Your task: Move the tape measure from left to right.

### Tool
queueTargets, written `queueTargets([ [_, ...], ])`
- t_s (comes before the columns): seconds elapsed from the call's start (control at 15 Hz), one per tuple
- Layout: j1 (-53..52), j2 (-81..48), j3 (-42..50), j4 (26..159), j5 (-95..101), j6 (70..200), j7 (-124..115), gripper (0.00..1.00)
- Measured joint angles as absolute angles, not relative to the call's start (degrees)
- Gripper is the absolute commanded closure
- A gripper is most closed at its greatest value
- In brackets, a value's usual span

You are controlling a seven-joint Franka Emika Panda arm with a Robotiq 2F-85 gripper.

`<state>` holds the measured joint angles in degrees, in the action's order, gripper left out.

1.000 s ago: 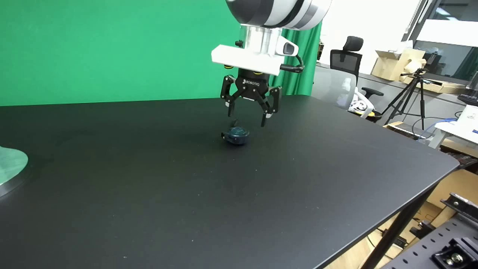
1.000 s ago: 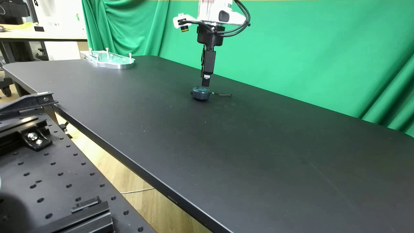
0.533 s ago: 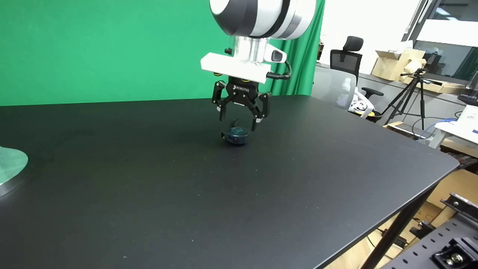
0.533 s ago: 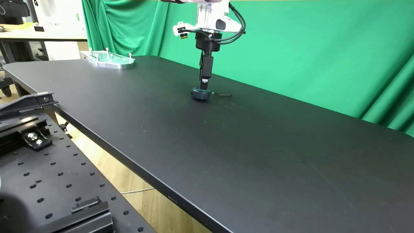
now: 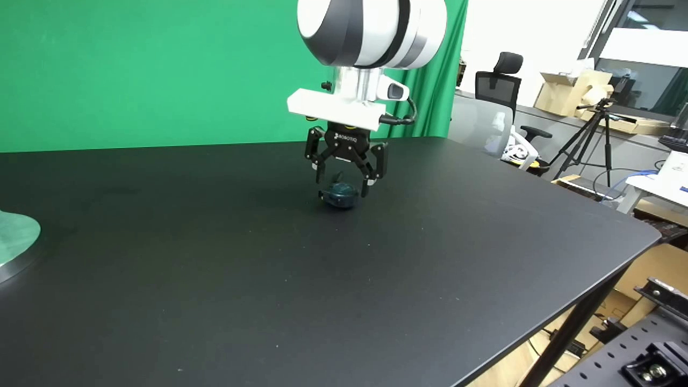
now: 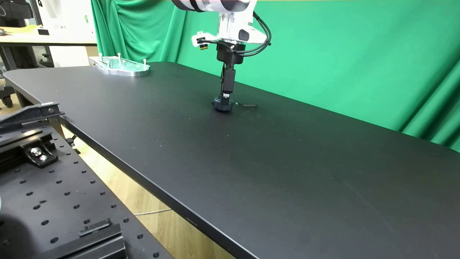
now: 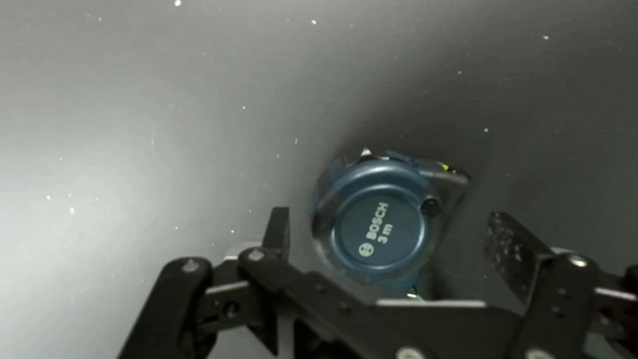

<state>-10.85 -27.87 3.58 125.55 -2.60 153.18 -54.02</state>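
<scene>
The tape measure is a rounded dark blue-grey case lying on the black table. It shows in both exterior views point(image 5: 342, 196) point(image 6: 216, 105), and in the wrist view its round face point(image 7: 381, 232) reads "BOSCH 3 m". Its dark strap point(image 6: 248, 105) lies behind it on the table. My gripper point(image 5: 342, 186) is open and points straight down over it. In the wrist view the open fingers point(image 7: 389, 219) stand on either side of the case, with a gap on both sides. In an exterior view one finger point(image 6: 225, 102) hides part of the case.
The black table point(image 5: 269, 301) has a pale green plate point(image 5: 16, 236) at its far left; an exterior view shows a clear greenish plate with short posts point(image 6: 122, 68) at the far end. A perforated metal plate point(image 6: 72, 194) stands beyond the table edge. A green curtain point(image 6: 341, 54) hangs behind.
My gripper has come down, and in an exterior view moved left, from above the tape measure to around it. The tape measure has not moved. The fingers stay open.
</scene>
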Motion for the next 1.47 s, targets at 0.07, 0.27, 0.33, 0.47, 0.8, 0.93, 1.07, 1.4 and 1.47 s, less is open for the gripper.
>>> queueTargets([
  [0.07,-10.85,-28.13,3.72,125.45,-2.76,153.16,-54.03,0.26],
  [0.27,-10.86,-28.60,4.11,125.27,-3.58,153.14,-54.04,0.45],
  [0.33,-10.86,-28.68,4.23,125.25,-3.67,153.14,-54.05,0.52],
  [0.47,-10.86,-28.71,4.39,125.18,-3.78,153.11,-54.10,0.57],
  [0.8,-10.88,-28.70,4.40,125.12,-3.82,152.71,-53.93,0.57],
  [0.93,-10.93,-28.27,4.35,125.19,-3.16,151.34,-52.59,0.57],
  [1.07,-11.44,-27.14,4.75,125.66,-0.58,149.85,-51.14,0.57],
  [1.4,-16.21,-20.32,9.91,131.21,15.81,148.88,-51.93,0.57],
  [1.47,-16.94,-18.85,11.00,132.70,20.00,148.92,-52.49,0.57],
])
